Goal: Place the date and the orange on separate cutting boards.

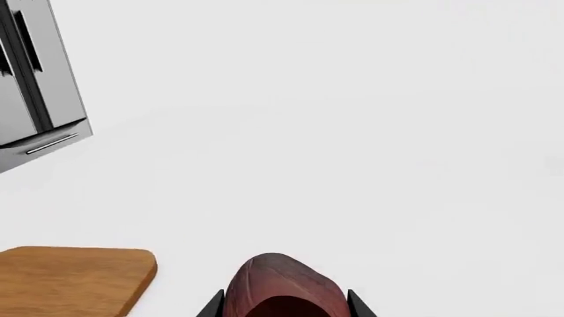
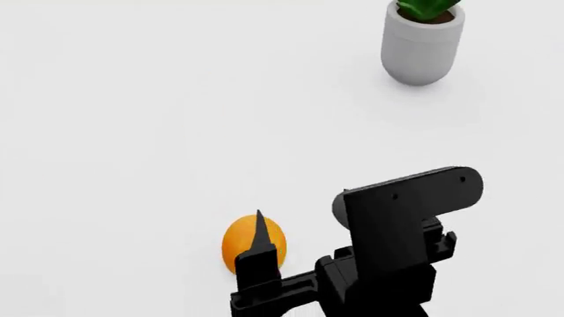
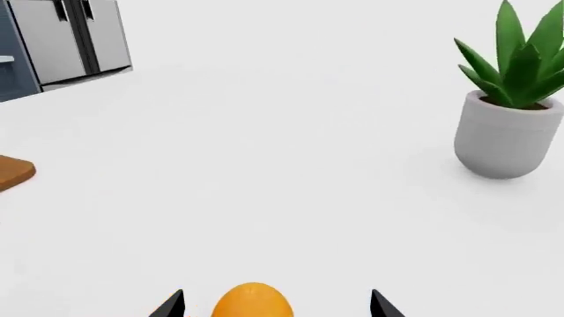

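The left gripper [image 1: 284,310] has the date [image 1: 282,287] between its black fingers [image 1: 211,307], one tip pressed close to each side of the fruit, so that reads as a firm hold, and it hangs clear above the white desk [image 1: 352,165], presumably for carrying. A cutting board [image 1: 75,277] lies off to one side of it, bare on the part that shows, and I'd judge that's where the date is headed; the other edges run out of view. Over on the other arm, the right gripper [image 3: 273,305] is spread wide, its fingers [image 3: 169,305] standing well apart on either side of the orange [image 3: 253,302] without touching it, which looks like lining up for a grab. From the head view the orange [image 2: 253,243] rests on the desk, with one dark finger crossing in front of it. A second board corner [image 3: 13,172] peeks in at the frame edge, well away from the orange. The potted plant [image 3: 506,112] and the steel fridge [image 1: 35,79] sit further back, out of the way.
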`<state>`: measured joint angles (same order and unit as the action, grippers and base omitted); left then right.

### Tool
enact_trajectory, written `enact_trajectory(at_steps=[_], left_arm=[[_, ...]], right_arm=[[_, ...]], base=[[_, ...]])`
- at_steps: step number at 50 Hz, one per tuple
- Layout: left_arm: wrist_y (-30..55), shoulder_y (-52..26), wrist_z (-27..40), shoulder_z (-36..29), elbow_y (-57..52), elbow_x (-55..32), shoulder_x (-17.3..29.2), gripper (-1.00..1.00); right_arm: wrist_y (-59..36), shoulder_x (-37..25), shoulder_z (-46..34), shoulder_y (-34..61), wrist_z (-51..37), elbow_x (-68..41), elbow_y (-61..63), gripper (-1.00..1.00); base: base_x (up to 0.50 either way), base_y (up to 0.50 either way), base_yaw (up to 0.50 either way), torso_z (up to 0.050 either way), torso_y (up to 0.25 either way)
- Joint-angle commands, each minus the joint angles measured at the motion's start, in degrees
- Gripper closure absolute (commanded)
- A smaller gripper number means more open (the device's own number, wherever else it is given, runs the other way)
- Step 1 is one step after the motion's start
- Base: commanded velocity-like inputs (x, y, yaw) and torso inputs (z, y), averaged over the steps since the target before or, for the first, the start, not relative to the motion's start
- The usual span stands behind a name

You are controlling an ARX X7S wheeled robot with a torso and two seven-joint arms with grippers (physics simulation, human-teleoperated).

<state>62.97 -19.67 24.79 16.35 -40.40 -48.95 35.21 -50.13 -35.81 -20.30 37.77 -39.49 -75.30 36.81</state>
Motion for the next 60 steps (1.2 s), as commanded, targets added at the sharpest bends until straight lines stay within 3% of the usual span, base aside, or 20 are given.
enact_trajectory(at_steps=[1, 25, 60], left_arm=[[-1.01, 0.65, -1.66, 1.55, -0.28, -1.23, -0.72, 1.00], [-1.54, 0.60, -1.72, 1.61, 0.56, -1.56, -0.23, 1.00], [-1.65, 0.92, -1.58, 2.53, 0.50, -3.64, 0.13, 1.00]], right_arm=[[-1.88, 6.16, -6.44, 7.25, 8.70, 7.82, -12.38, -1.00], [0.50, 11.92, -14.52, 11.43, 21.81, 15.90, -32.73, -1.00], [3.68, 14.90, -17.32, 10.28, 27.59, 17.61, -40.92, -1.00]], base=[[0.00, 0.00, 0.00, 0.000, 0.000], [0.00, 0.00, 0.00, 0.000, 0.000], [0.00, 0.00, 0.00, 0.000, 0.000]])
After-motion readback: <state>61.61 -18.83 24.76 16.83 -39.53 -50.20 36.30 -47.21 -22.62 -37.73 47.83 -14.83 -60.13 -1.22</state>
